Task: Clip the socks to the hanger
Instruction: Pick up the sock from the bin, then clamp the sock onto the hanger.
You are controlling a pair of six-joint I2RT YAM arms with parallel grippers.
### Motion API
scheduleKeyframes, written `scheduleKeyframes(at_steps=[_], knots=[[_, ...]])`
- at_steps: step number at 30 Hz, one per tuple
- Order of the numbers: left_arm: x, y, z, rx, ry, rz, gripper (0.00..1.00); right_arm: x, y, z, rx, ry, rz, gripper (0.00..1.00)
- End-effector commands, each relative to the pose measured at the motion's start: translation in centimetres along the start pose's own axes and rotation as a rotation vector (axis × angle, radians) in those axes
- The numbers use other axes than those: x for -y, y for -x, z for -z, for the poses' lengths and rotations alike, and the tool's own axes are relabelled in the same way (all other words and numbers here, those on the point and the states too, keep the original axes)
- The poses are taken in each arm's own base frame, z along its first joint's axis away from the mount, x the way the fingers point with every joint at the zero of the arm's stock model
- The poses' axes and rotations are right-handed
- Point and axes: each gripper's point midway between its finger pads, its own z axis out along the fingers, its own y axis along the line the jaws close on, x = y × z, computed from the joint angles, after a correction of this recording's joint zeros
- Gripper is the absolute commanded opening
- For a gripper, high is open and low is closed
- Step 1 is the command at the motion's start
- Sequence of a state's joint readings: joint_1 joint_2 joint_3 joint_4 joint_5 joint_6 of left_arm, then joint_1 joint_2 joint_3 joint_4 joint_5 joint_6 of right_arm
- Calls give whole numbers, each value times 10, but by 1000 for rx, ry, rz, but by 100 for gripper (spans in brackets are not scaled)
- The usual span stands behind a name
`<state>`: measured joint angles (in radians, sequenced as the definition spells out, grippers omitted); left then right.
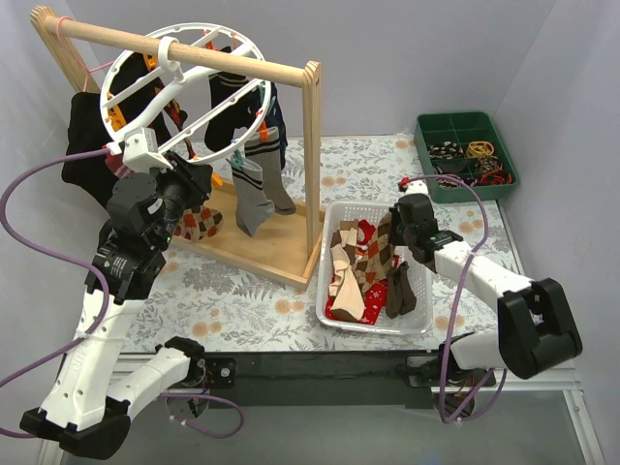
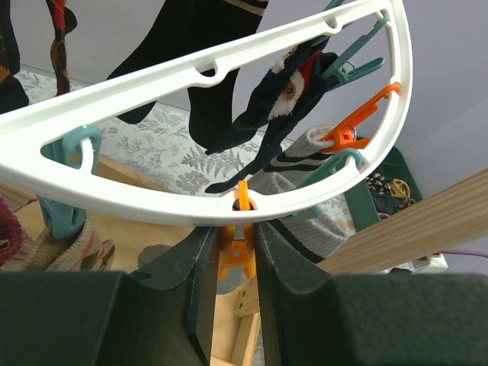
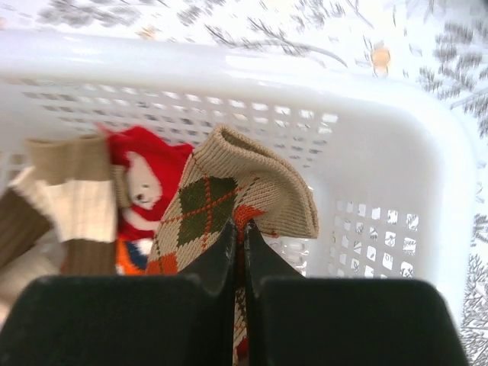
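R gripper (image 3: pixel 239 232) nips tan sock (image 3: pixel 229 191) in basket (image 3: pixel 427 152), L gripper (image 2: pixel 237 229) orange pin (image 2: pixel 238 259).

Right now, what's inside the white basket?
Loose socks: a tan argyle sock pinched by the right hand, a red printed sock, a brown sock, a beige sock. Anything beneath them is hidden.

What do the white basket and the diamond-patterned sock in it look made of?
The white perforated basket looks like glossy moulded plastic: shiny rim, grid of holes. The tan diamond-patterned sock looks like matte knitted fabric: visible ribbed knit, fibre unclear.
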<state>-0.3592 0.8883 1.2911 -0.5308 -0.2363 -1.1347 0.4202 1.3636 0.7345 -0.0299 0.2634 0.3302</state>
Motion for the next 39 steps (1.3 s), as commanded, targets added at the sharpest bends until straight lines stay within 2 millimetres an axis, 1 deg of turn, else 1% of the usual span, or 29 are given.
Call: scheduleKeyframes(at_steps=[1,2,4,6,7,8,9,12,16,18,19,20,22,23,24,26,27,28,29,30,31,32,33,34,35,36,37,38,39], knots=[[0,7,7,6,6,0,0,-28,33,29,115,128,81,1],[0,8,7,8,4,0,0,-35,40,39,142,160,97,1],[1,9,9,9,2,1,0,-46,42,52,166,197,141,1],[1,9,9,8,1,4,0,-53,51,70,222,224,158,1],[2,10,9,8,-2,6,0,-61,54,79,246,249,189,1],[3,8,9,2,-6,7,0,-65,63,94,296,265,199,1],[4,8,9,-3,-9,9,0,-71,69,102,323,286,216,1],[7,8,8,-10,-19,12,0,-95,82,133,404,383,306,1],[11,9,7,-19,-33,11,0,-140,98,182,511,573,431,1],[14,11,9,-18,-46,17,0,-159,100,200,541,670,486,1],[15,11,8,-21,-48,17,0,-173,97,213,549,745,516,1],[16,12,9,-20,-52,18,0,-188,105,228,589,808,529,1],[18,13,9,-21,-62,18,0,-207,107,248,622,891,568,1],[19,14,9,-20,-66,20,0,-220,113,260,637,940,584,1],[21,14,9,-22,-72,22,0,-231,110,268,644,981,607,1],[24,14,10,-28,-89,23,0,-249,107,273,636,1045,639,1],[26,14,10,-31,-98,21,0,-259,110,284,651,1078,648,1],[30,14,11,-37,-120,21,0,-265,112,287,659,1091,659,1],[32,12,11,-44,-130,20,0,-275,108,279,634,1094,669,1],[34,13,12,-43,-142,18,0,-283,113,287,651,1114,674,1],[35,12,12,-46,-151,17,0,-289,113,288,653,1126,687,1],[38,11,13,-53,-167,16,0,-298,108,279,628,1137,704,1],[39,12,14,-48,-177,13,0,-305,114,285,646,1151,707,1],[40,11,14,-50,-181,8,0,-310,114,282,643,1151,715,1],[41,11,15,-52,-192,9,0,-318,110,273,628,1153,734,1],[42,12,15,-49,-195,6,0,-321,111,272,628,1156,739,1],[43,13,17,-44,-201,4,0,-326,117,276,644,1162,743,1],[43,12,17,-45,-207,1,0,-333,114,268,629,1167,755,1],[43,12,17,-40,-210,0,0,-336,115,266,628,1171,758,1]])
